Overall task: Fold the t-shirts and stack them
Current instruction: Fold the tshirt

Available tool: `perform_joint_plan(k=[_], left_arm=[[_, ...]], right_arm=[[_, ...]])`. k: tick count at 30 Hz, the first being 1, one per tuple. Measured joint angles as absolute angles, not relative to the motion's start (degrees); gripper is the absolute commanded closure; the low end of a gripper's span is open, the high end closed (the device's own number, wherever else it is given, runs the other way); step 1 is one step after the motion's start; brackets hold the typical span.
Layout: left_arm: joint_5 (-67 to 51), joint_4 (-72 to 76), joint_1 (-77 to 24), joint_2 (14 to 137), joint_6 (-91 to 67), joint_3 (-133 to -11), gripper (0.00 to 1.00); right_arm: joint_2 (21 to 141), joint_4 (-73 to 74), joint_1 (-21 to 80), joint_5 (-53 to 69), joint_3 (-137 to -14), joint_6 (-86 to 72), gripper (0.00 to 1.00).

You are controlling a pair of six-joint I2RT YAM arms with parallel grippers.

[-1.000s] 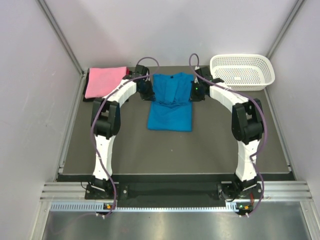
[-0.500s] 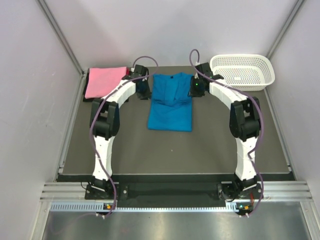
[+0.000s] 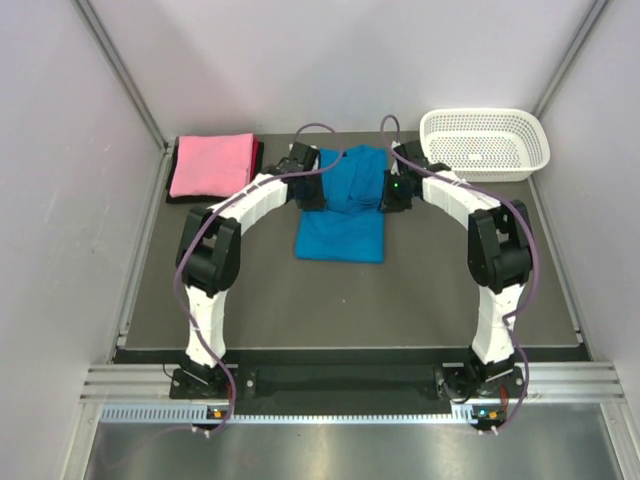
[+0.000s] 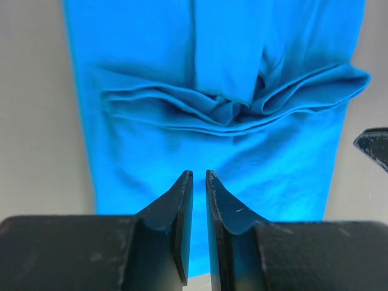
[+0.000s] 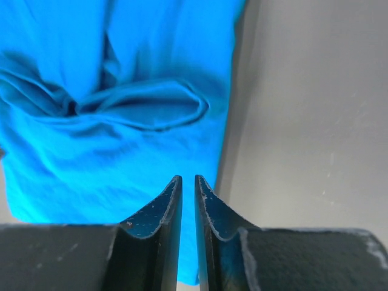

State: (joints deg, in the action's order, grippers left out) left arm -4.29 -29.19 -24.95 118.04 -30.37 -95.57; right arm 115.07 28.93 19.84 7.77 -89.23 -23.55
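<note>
On the grey table (image 3: 250,290), the turquoise t-shirt (image 3: 340,235) lies beneath the left gripper (image 4: 198,174) and right gripper (image 5: 187,179), both barely parted, empty.

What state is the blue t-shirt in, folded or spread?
Partly folded: the blue t-shirt is a narrow strip, with a bunched ridge across its upper part.

Pretty bare setup: pale walls (image 3: 60,250) box in the left, back and right, with metal strips (image 3: 125,75) running down the back corners. Dark grey table (image 3: 350,300), aluminium rail (image 3: 130,385) along its near edge, then a shiny steel sheet (image 3: 350,450). Soft, even light.
</note>
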Motion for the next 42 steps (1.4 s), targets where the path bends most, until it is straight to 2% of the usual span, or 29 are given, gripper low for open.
perform_joint_plan(k=[7, 15, 23, 25, 27, 29, 30, 33, 37, 42], left_arm=[[-4.3, -29.3, -25.6, 125.3, -31.4, -99.0, 0.81], [0.0, -31.0, -24.7, 130.8, -30.7, -108.9, 0.81], [3.9, -30.8, -24.1, 132.8, -29.8, -112.7, 0.80], [5.4, -31.8, -23.8, 133.8, -29.5, -114.1, 0.80], [6.7, -32.9, -23.4, 134.5, -29.0, -115.2, 0.74], [7.9, -34.5, -22.5, 134.2, -28.5, -115.3, 0.69], [8.4, -34.9, -22.0, 133.9, -28.3, -115.0, 0.63], [9.1, -35.4, -20.4, 130.0, -27.6, -110.7, 0.59], [7.8, -36.1, -18.9, 120.5, -27.0, -101.4, 0.56], [-2.2, -33.0, -19.2, 109.4, -27.0, -88.0, 0.55]], right_arm=[[115.4, 28.2, 19.9, 9.7, -88.4, -24.1, 0.87], [122.5, 25.9, 19.6, 10.4, -94.9, -24.2, 0.87], [126.0, 25.8, 18.3, 10.0, -100.2, -24.1, 0.84], [126.3, 26.0, 18.0, 9.3, -101.6, -24.0, 0.82], [126.3, 27.0, 17.7, 8.5, -103.1, -23.9, 0.78], [126.2, 27.6, 17.7, 8.0, -104.5, -23.8, 0.69], [125.8, 27.6, 17.7, 7.9, -104.6, -23.7, 0.67], [122.7, 28.8, 17.7, 7.8, -101.9, -24.3, 0.61], [113.8, 29.4, 17.7, 9.2, -91.5, -25.7, 0.58], [103.3, 28.6, 17.8, 13.2, -77.1, -26.0, 0.57]])
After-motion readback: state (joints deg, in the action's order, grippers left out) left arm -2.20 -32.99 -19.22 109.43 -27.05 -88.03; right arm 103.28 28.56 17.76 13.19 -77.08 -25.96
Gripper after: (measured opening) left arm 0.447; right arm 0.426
